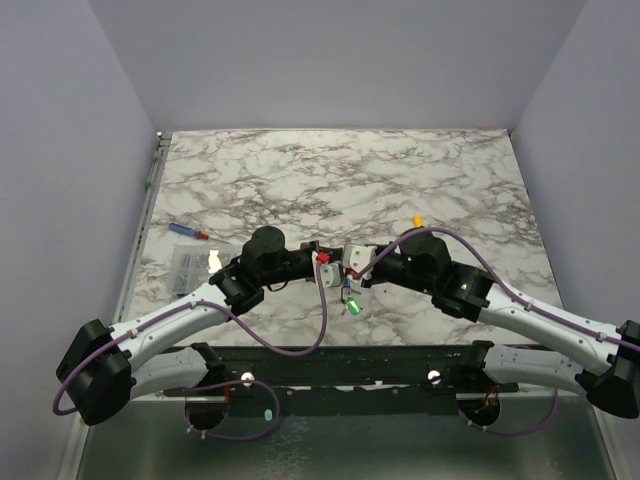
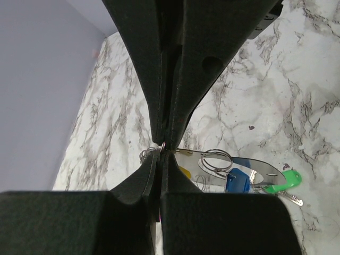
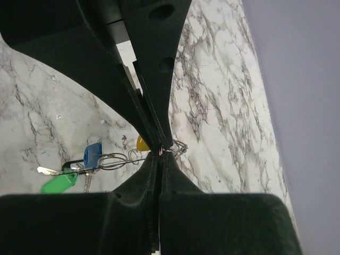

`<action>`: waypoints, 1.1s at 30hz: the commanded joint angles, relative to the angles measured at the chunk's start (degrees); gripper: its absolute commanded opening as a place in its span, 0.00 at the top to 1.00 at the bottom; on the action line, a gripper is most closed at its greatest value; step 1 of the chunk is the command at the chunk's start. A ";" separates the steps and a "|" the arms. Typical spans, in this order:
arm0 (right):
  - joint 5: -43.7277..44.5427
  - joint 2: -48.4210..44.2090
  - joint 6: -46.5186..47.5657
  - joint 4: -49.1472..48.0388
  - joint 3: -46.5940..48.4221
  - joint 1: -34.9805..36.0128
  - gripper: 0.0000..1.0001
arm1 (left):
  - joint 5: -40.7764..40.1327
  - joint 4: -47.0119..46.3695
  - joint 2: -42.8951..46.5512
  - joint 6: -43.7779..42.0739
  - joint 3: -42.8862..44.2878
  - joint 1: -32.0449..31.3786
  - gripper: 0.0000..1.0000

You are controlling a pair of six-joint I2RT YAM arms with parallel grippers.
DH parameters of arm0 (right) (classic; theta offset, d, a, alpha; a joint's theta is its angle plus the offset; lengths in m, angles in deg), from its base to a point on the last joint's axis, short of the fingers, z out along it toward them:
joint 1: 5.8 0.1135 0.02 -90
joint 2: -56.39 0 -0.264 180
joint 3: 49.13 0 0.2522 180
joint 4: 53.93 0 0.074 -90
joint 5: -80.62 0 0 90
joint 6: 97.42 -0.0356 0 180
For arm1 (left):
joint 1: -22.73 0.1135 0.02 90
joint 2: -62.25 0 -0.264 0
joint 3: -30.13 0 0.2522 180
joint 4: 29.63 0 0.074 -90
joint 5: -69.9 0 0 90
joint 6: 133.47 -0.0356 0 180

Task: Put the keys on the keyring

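Jaws clamped: left gripper (image 2: 163, 147), right gripper (image 3: 161, 151), apparently on keyring (image 2: 215, 159) | keys (image 2: 237, 180) half-hidden

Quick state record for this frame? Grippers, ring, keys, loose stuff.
left gripper: shut on keyring
right gripper: shut on keyring too
keyring: pinched between both grippers, over table
keys: blue key, green key, yellow key bunched at ring; threading unclear
loose: clear packet and blue-red stick left; orange item far right
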 commanded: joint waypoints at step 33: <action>-1.35 -16.71 -3.44 -19.82 -11.20 0.30 0.99 | 15.03 -13.70 8.30 6.66 -3.27 4.60 0.60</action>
